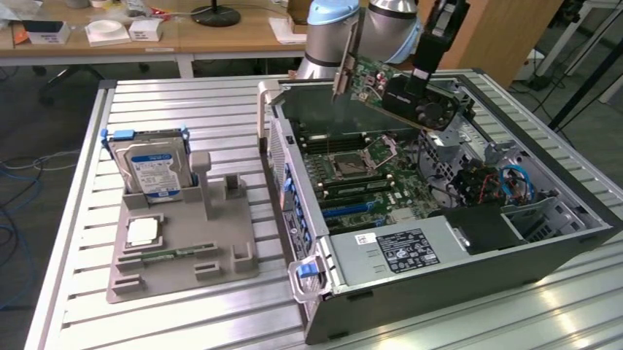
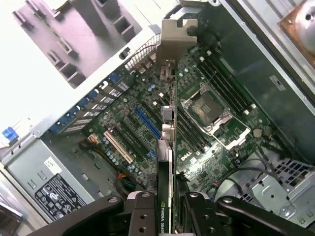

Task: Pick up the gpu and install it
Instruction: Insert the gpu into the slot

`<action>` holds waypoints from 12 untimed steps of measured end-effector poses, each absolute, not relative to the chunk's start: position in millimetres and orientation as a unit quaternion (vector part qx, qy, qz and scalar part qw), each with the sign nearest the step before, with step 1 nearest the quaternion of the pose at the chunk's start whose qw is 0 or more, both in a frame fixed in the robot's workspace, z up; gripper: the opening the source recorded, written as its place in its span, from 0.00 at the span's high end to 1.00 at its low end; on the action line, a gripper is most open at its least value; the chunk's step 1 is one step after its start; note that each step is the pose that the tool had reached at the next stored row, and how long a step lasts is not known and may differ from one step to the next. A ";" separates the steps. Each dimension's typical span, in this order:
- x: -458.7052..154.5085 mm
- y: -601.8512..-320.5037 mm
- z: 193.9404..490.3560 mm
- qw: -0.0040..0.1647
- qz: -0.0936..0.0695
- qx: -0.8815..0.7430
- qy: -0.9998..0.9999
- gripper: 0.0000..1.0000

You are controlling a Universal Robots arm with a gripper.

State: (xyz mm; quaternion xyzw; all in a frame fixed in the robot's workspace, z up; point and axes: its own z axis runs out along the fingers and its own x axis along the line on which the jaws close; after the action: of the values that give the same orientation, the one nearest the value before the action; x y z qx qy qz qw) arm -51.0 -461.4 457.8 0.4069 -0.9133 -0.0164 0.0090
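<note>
Above the motherboard (image 1: 375,182), gpu (image 1: 370,76) between the jaws, gripped edge hidden.

Arm (image 1: 375,18): upper centre of the exterior view, angled downward.
Gripper (image 1: 421,79): black, clamped on both faces of the gpu (image 1: 370,79).

Setting: robotics lab or workshop. Aluminium profile bench (image 1: 195,321), wooden desks (image 1: 253,33) behind, loose cables (image 1: 22,165) on floor.
</note>
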 end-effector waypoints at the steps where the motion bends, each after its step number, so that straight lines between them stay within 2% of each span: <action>1: -51.0 -461.4 457.8 0.009 -0.016 0.415 -0.910 0.74; 12: -51.0 -461.4 457.7 0.011 -0.015 0.502 -0.864 0.74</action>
State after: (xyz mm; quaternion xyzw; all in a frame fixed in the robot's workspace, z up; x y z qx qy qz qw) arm -51.0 -461.4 457.7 0.5023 -0.8645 -0.0148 0.0110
